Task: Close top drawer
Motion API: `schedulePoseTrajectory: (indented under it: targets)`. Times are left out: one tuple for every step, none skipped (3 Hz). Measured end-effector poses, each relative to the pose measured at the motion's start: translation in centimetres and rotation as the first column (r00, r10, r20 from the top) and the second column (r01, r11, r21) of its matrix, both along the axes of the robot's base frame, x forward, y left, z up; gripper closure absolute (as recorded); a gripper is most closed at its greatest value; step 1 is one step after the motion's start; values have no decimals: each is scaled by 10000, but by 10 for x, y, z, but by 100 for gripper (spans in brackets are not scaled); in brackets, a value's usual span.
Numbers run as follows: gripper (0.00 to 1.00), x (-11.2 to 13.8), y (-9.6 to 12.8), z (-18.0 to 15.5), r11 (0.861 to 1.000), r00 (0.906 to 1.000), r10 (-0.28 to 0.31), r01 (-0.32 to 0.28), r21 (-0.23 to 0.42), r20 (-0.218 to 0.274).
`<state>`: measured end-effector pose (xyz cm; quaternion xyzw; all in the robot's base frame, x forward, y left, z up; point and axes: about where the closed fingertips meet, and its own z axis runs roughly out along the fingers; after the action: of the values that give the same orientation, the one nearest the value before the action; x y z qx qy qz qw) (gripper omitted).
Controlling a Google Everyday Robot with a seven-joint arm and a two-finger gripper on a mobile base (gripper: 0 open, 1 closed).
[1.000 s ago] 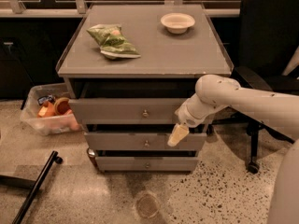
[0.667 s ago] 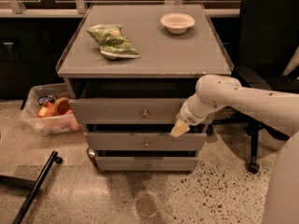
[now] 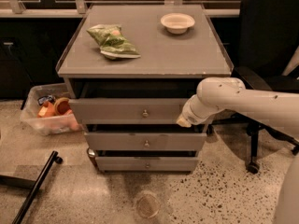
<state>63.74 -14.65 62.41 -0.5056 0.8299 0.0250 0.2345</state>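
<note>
The top drawer [image 3: 121, 110] is a wide grey drawer with a small round metal knob [image 3: 145, 112]. It stands pulled out a little from the grey cabinet [image 3: 140, 55], with a dark gap above its front. My gripper [image 3: 183, 121] is at the end of the white arm, at the right end of the drawer front, touching or very near it. Two more grey drawers [image 3: 145, 143] sit below it.
A green snack bag [image 3: 112, 41] and a white bowl [image 3: 177, 22] lie on the cabinet top. A clear bin [image 3: 46, 113] with orange items stands on the floor to the left. A black office chair [image 3: 266, 55] is to the right. A black bar [image 3: 35, 188] lies on the floor front left.
My gripper has stayed close to the right end of the top drawer's front. The drawer looks as far out as before.
</note>
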Motion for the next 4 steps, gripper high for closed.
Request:
schedulePoseTrajectory:
  targets:
    - [85,0,-1,10,9993,9987,-376,377,-40,351]
    - [62,-1,-1,18,9985,9969,-539,541,-20,576]
    - [39,-4,0,24,9980,9953,-633,632,32,736]
    - [16,-4,0,24,9979,9951,-645,643,49,752]
